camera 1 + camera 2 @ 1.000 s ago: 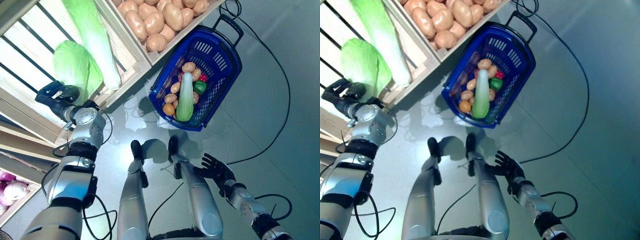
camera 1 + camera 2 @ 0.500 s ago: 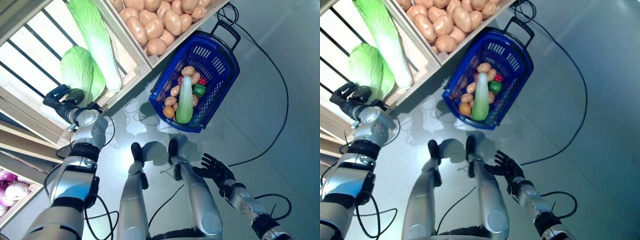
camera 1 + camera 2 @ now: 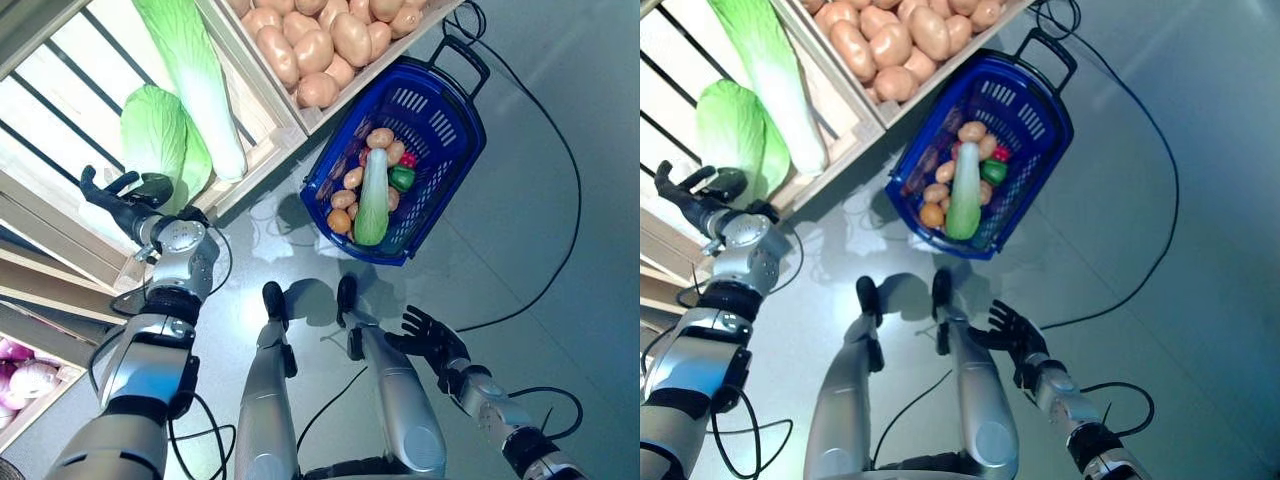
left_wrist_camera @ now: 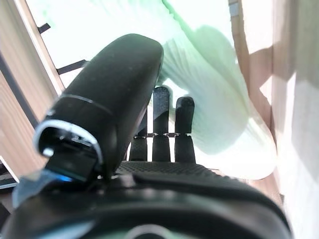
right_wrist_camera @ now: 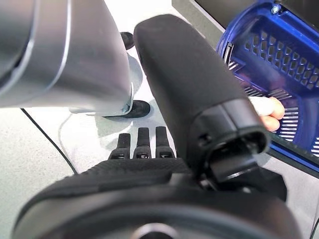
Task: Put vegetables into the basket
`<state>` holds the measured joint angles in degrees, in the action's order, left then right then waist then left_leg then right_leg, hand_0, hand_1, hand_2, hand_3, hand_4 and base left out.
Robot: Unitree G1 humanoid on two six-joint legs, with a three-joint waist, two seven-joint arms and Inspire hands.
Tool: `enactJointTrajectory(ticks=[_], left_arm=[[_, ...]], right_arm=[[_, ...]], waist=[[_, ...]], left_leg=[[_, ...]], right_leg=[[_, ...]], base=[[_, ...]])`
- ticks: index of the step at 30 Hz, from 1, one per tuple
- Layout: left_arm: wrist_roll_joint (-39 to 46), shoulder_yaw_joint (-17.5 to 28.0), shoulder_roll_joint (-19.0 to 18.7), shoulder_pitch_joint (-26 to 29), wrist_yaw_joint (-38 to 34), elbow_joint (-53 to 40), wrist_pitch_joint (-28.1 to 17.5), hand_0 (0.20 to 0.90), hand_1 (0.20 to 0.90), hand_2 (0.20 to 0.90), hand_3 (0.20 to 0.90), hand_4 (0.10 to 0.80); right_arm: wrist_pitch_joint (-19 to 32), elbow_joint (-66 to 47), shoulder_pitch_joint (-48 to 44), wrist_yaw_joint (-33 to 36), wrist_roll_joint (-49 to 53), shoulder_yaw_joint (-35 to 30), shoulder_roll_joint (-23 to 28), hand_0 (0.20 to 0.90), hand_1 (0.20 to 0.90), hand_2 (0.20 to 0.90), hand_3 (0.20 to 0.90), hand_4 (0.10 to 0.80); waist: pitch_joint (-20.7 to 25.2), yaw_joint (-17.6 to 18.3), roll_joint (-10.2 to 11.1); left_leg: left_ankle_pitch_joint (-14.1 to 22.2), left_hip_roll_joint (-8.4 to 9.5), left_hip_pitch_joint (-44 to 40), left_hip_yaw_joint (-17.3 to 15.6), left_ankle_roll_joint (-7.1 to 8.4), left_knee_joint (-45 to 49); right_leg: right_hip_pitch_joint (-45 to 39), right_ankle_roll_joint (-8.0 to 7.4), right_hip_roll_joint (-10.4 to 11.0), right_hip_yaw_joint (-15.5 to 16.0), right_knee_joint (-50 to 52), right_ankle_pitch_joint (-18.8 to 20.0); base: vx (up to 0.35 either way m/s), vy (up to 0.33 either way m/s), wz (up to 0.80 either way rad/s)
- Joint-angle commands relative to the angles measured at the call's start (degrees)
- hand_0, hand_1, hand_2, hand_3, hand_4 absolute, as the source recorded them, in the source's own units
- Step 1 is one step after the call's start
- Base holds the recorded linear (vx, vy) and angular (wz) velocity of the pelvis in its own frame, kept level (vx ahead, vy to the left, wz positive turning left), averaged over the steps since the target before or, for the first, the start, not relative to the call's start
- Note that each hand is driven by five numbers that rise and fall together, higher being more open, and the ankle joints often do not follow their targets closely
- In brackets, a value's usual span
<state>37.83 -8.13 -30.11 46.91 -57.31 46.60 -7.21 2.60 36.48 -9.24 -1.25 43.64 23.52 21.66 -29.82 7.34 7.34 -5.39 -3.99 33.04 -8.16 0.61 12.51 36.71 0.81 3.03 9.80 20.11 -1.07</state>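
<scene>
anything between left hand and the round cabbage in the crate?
Nothing visible. The left hand is open at the crate's front edge, fingers pointing at the round cabbage, with only open space between them in the left wrist view.

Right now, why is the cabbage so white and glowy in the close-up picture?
In the left wrist view, bright light washes out the cabbage past the left hand. In the left eye view the same cabbage looks plainly green; the floor there shows soft glare.

2 silver-grey arms, dark left hand (image 3: 128, 205), dark right hand (image 3: 428, 338)
</scene>
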Motion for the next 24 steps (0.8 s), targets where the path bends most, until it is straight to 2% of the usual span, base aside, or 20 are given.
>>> enactJointTrajectory(ticks=[1, 10, 18, 21, 24], left_arm=[[-3.9, 0.7, -0.4, -1.8, 0.3, -4.3, -2.9, 0.9, 0.9, 0.9, 0.9, 0.8], [-9.8, 2.2, 2.3, -7.8, -0.6, -13.6, -4.1, 0.9, 0.9, 0.9, 0.9, 0.8], [-13.5, 2.8, 2.1, -9.9, 0.2, -18.1, -4.8, 0.9, 0.9, 0.9, 0.9, 0.8], [-15.9, 3.9, 2.4, -14.0, 0.0, -24.0, -4.6, 0.9, 0.9, 0.9, 0.9, 0.8], [-16.8, 4.3, 2.9, -15.8, -0.5, -25.5, -5.1, 0.9, 0.9, 0.9, 0.9, 0.8]], right_arm=[[1.6, -4.5, 4.7, 2.1, 1.0, 0.4, 1.2, 0.9, 0.9, 0.9, 0.9, 0.8], [2.5, -5.5, 6.4, 2.5, 0.0, -1.5, 0.3, 0.9, 0.9, 0.9, 0.9, 0.8], [2.4, -5.8, 7.5, 2.8, -0.2, -2.3, -0.3, 0.9, 0.9, 0.9, 0.9, 0.8], [3.9, -6.1, 9.1, 2.7, -0.3, -3.0, -0.9, 0.9, 0.9, 0.9, 0.9, 0.8], [4.2, -6.5, 9.5, 2.9, -0.3, -3.3, -1.1, 0.9, 0.9, 0.9, 0.9, 0.8]], waist=[[0.0, -0.6, 0.3], [0.0, -1.9, -1.0], [0.0, -2.3, -1.4], [0.0, -3.0, -2.0], [0.0, -3.3, -2.3]], left_leg=[[4.9, 0.55, 3.7, -0.2, 1.48, 6.9], [4.7, 1.29, 4.7, 0.5, 1.36, 6.6], [4.5, 1.42, 4.3, 0.6, 1.35, 6.0], [4.3, 1.82, 4.3, 1.0, 1.27, 5.5], [4.3, 2.02, 4.5, 1.3, 1.3, 5.5]], right_leg=[[-2.4, -1.15, -0.7, -1.0, -1.9, -1.5], [-1.8, -1.21, -0.2, 0.1, -2.2, -1.5], [-2.3, -1.38, 0.0, 0.5, -2.9, -1.2], [-2.5, -1.39, 0.2, 1.0, -3.5, -0.9], [-2.4, -1.42, 0.3, 1.2, -3.6, -0.9]], base=[[0.0, 0.0, 0.0], [0.0, -0.001, 0.0], [0.006, -0.006, 0.02], [0.005, -0.021, 0.02], [-0.002, -0.016, 0.06]])
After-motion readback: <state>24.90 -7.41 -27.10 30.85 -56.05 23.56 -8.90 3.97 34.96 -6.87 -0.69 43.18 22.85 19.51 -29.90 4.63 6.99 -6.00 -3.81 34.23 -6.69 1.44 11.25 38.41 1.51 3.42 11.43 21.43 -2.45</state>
